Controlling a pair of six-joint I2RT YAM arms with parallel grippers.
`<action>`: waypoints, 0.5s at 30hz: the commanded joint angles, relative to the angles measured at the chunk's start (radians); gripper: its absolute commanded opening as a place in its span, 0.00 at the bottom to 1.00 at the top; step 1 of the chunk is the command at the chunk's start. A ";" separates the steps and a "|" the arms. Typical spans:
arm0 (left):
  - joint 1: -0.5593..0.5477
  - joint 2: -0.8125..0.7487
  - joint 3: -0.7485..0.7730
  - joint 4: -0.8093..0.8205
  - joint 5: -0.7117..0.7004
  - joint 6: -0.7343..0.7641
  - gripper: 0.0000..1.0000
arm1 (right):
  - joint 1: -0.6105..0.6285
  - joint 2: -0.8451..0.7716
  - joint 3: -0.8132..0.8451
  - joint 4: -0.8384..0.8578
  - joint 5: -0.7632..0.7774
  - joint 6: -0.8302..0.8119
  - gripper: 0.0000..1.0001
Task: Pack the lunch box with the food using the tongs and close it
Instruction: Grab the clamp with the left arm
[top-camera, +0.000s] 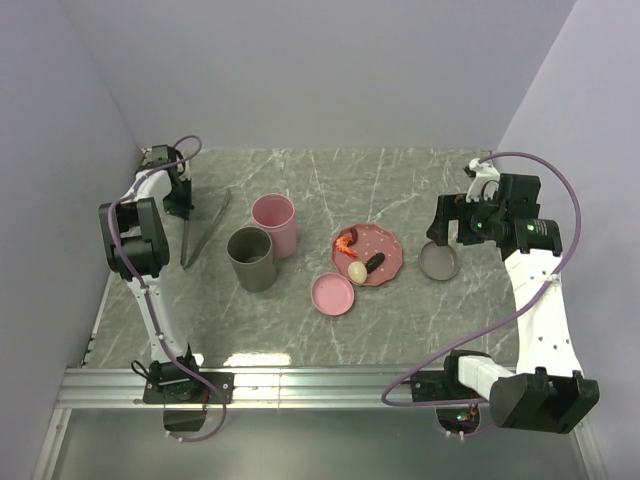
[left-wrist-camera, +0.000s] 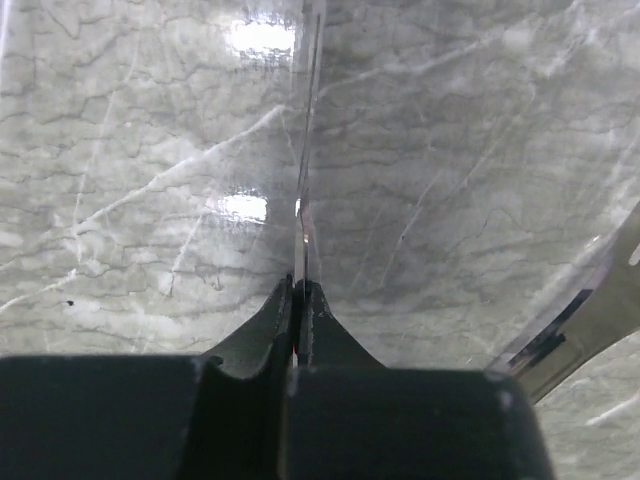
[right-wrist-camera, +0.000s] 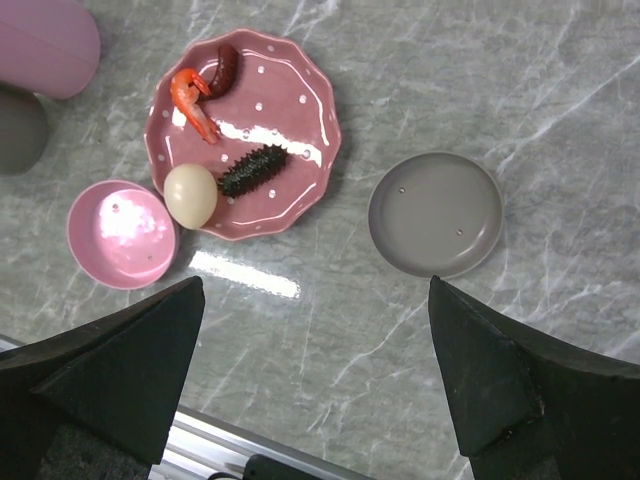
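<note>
At the near side of the table, by the top view, the pink lid (top-camera: 332, 293) lies flat just at 7 o'clock of the pink speckled plate (top-camera: 385, 243). The food sits on that plate: the pale egg-shaped lump (right-wrist-camera: 190, 195) at its near rim, the dark brown sausage-like stick (right-wrist-camera: 255, 170) just at 2 o'clock of it, and the orange-red shrimp (right-wrist-camera: 192, 102) farther back.

At 3 o'clock of the plate lies the grey lid (right-wrist-camera: 435, 213), apart from it. The right gripper (right-wrist-camera: 315, 290) hangs above this stretch of table with its fingers (right-wrist-camera: 120, 370) spread wide and nothing between them. The plate and the grey lid both lie beyond the fingertips, toward 12 o'clock in the wrist view.

At 9 o'clock of the plate stands the grey container (top-camera: 250, 258), and the pink container (top-camera: 273, 225) stands upright just behind it at 1 o'clock.

Farther left, the tongs (top-camera: 208, 230) lie on the table (top-camera: 300, 330), their joined end nearest the arm bases and the two arms splaying toward 12 o'clock. The left gripper (left-wrist-camera: 300, 290) is down on them. Its fingers (left-wrist-camera: 268, 322) are pressed together on one thin arm of the tongs (left-wrist-camera: 305, 150), which shows edge-on and runs straight out from the fingertips toward 12 o'clock. The other arm of the tongs crosses the wrist view at 4 o'clock, clear of the fingers.
</note>
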 joint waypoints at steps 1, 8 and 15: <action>0.008 -0.031 0.057 -0.009 -0.024 -0.031 0.00 | -0.003 0.008 0.057 0.012 -0.026 0.022 1.00; 0.059 -0.103 0.176 -0.092 0.065 -0.112 0.00 | -0.005 -0.032 0.085 0.105 -0.064 0.109 1.00; 0.072 -0.171 0.409 -0.181 0.147 -0.187 0.00 | -0.005 -0.052 0.131 0.208 -0.047 0.196 1.00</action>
